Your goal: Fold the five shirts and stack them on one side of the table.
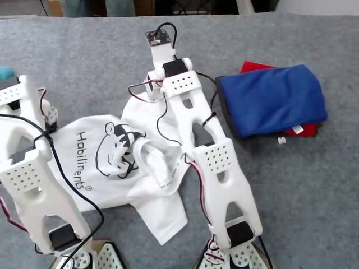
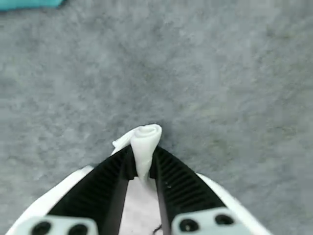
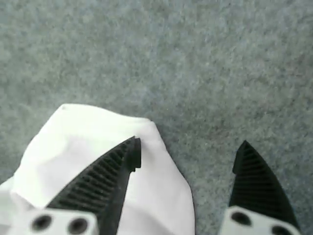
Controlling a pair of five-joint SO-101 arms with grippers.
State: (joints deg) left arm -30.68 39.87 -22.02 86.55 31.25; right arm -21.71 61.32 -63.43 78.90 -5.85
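Left fingers clamp a fold of white shirt; right fingers gape wide over its edge. I log it spread mid-worktop, blue shirt atop red shirt at right.

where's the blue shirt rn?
High view: the folded blue shirt lies on the right side of the table, stacked on a red shirt and apart from the spread white shirt to its left.
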